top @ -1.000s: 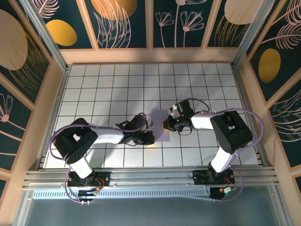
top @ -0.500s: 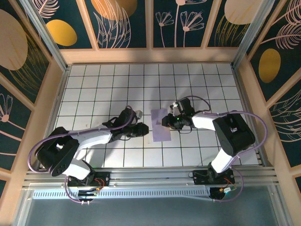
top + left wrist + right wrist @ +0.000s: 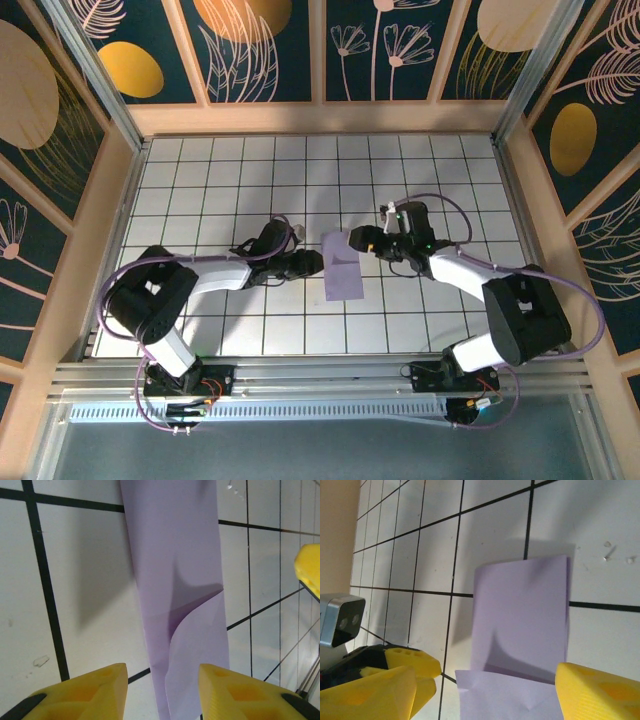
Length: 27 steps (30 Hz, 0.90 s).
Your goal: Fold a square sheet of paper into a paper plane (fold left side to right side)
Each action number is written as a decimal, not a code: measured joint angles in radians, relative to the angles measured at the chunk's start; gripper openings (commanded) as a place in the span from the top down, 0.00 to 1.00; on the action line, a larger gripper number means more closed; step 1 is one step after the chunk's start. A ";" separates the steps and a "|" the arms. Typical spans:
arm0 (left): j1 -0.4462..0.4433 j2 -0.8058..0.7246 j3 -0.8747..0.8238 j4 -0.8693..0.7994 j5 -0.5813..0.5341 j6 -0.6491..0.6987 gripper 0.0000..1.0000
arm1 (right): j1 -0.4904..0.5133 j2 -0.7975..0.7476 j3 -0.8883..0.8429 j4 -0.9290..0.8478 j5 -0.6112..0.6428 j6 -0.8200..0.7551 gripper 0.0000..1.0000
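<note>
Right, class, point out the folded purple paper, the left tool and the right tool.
folded purple paper (image 3: 343,270): top view, middle of its flat face.
left tool (image 3: 318,263): top view, midway between its fingertips.
right tool (image 3: 353,240): top view, midway between its fingertips.

Lavender square sheet of paper (image 3: 343,266) folded into a narrow strip, lying near centre, long axis twelve-to-six o'clock, top flap possibly lifting.

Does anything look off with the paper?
Yes. The folded square sheet of paper is not flat: in the left wrist view its top layer lifts and curls near one end, casting a shadow, so the crease looks unpressed.
</note>
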 measured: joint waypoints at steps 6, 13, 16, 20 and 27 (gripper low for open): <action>0.000 0.078 0.039 0.031 0.047 0.012 0.72 | -0.015 -0.016 -0.040 0.000 -0.001 0.003 0.25; 0.000 0.127 0.067 0.055 0.087 0.015 0.86 | -0.031 -0.035 -0.054 0.000 -0.003 0.002 0.25; 0.000 0.131 0.071 0.056 0.090 0.018 0.93 | -0.035 -0.035 -0.055 0.000 -0.010 0.002 0.26; 0.000 0.121 0.061 0.072 0.083 0.016 0.99 | -0.035 -0.035 -0.060 0.000 -0.035 0.002 0.28; 0.000 -0.008 -0.052 0.179 0.058 -0.024 1.00 | -0.033 -0.019 -0.084 0.038 -0.104 0.013 0.36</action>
